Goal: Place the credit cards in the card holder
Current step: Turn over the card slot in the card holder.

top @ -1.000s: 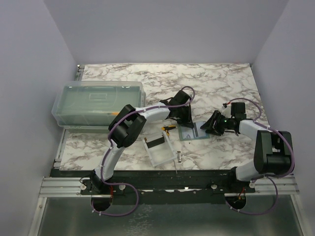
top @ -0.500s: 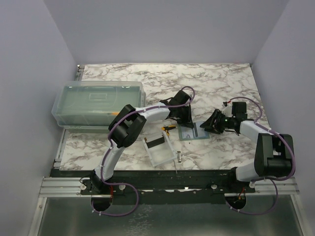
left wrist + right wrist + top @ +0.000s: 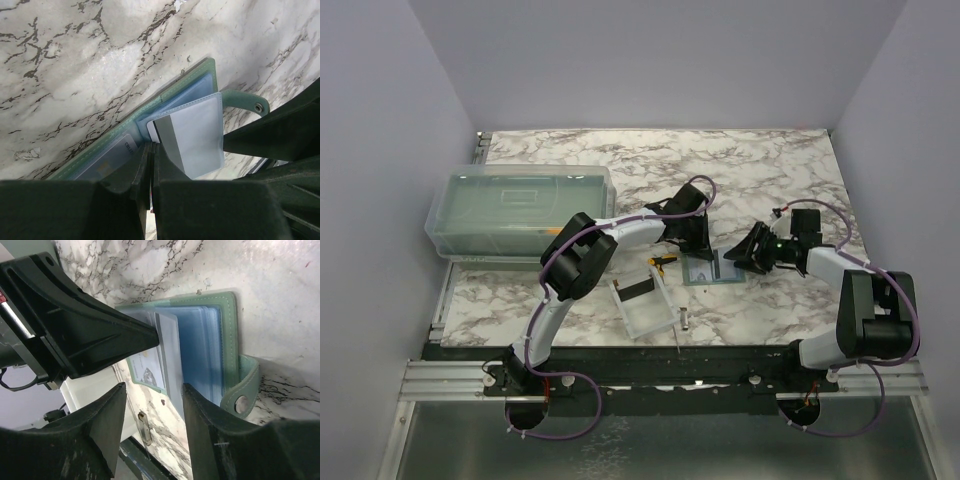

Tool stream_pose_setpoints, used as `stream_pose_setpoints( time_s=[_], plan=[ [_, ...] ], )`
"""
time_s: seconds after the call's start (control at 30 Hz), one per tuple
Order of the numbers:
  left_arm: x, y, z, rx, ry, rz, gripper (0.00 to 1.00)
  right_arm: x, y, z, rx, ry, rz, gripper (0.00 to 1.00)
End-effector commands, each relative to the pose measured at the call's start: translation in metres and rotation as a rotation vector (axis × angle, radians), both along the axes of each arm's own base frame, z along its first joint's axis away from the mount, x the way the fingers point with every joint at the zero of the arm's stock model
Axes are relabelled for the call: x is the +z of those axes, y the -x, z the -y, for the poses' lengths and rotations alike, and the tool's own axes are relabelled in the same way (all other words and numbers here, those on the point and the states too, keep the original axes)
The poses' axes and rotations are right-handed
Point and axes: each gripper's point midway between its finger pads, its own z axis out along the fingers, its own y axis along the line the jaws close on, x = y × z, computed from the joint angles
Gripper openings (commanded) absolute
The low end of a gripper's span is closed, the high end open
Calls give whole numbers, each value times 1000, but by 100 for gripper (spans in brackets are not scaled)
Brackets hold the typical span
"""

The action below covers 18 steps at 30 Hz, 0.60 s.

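On the counter (image 3: 760, 170), a credit card (image 3: 187, 137) sits partly inside the open card holder's (image 3: 192, 75) sleeve. The left gripper (image 3: 151, 160) has its jaws pinched narrow at the card's edge, and the right gripper (image 3: 153, 390) has its jaws wide. The next move is likely to nudge the card fully in.

Soft, even light; plain pale lilac walls (image 3: 640, 60) enclose the white grey-veined marble-patterned table (image 3: 580, 155) on left, far and right.
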Motion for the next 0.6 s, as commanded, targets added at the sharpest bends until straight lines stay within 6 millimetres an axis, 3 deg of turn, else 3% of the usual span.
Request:
stream_pose_setpoints(
  time_s=[0.0, 0.33, 0.57],
  plan=[
    [-11, 2, -2, -9, -12, -7, 6, 6, 5, -13, 29, -96, -2, 53],
    [-9, 3, -2, -9, -10, -6, 6, 24, 5, -25, 32, -214, 23, 54],
    [14, 0, -4, 7, 10, 32, 8, 22, 3, -36, 61, -232, 10, 54]
  ],
)
